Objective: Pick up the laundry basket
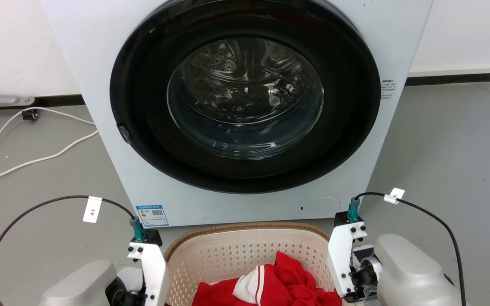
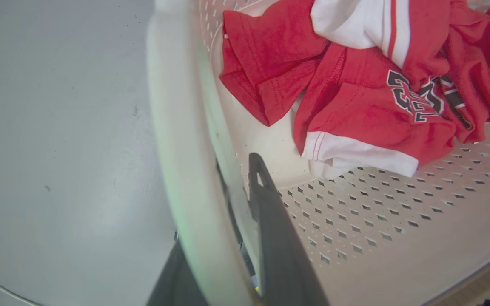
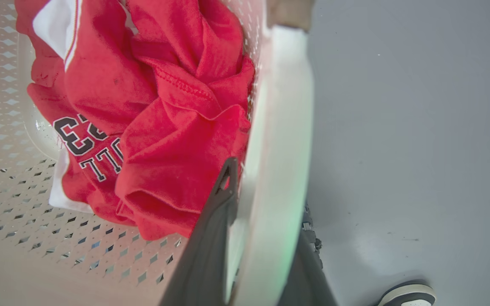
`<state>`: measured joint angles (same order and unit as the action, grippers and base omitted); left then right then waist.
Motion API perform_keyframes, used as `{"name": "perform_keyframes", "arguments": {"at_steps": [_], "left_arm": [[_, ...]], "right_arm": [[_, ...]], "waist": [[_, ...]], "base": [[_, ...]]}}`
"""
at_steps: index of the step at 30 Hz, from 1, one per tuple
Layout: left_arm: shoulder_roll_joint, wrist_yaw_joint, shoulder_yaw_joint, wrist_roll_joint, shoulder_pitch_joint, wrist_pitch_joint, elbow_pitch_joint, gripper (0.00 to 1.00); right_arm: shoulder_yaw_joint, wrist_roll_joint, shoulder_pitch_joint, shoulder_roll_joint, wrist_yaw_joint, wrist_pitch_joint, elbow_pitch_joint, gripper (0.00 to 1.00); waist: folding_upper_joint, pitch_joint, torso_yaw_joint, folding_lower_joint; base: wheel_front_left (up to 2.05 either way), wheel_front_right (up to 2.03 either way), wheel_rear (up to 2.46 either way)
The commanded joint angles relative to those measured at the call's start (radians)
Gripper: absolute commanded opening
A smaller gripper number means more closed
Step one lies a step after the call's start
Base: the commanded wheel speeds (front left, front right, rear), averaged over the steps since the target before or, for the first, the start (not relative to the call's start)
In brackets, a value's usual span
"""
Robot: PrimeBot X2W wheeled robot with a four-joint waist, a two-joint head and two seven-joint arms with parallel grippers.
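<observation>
One cream perforated laundry basket (image 1: 228, 255), brown woven rim, is holding red-and-white clothing (image 2: 355, 114); left pincer (image 2: 215, 204) and right pincer (image 3: 270, 187) are each clamping one of two white handles (image 2: 172, 127).

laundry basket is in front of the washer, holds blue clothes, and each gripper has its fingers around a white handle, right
Only the colour is wrong: the clothes in the laundry basket are red and white, as the head view shows. It does stand before the washer, and the left gripper and right gripper each straddle a white handle.
</observation>
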<state>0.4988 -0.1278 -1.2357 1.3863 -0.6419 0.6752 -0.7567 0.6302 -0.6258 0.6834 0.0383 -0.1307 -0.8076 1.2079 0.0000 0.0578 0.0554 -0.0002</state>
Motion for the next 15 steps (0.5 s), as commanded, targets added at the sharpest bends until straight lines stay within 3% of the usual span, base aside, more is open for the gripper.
{"name": "perform_keyframes", "arguments": {"at_steps": [1, 15], "left_arm": [[0.013, -0.004, -0.008, 0.000, 0.011, 0.012, -0.008, 0.00], [0.001, -0.005, -0.013, 0.017, -0.001, 0.023, -0.013, 0.00]], "right_arm": [[0.012, 0.001, 0.002, 0.022, 0.000, -0.003, 0.000, 0.00], [0.044, -0.021, 0.020, 0.020, -0.001, -0.012, 0.000, 0.00]], "waist": [[0.0000, 0.006, -0.002, 0.0002], [0.0000, 0.014, -0.001, 0.0002]], "base": [[0.00, 0.00, 0.00], [0.00, 0.00, 0.00]]}}
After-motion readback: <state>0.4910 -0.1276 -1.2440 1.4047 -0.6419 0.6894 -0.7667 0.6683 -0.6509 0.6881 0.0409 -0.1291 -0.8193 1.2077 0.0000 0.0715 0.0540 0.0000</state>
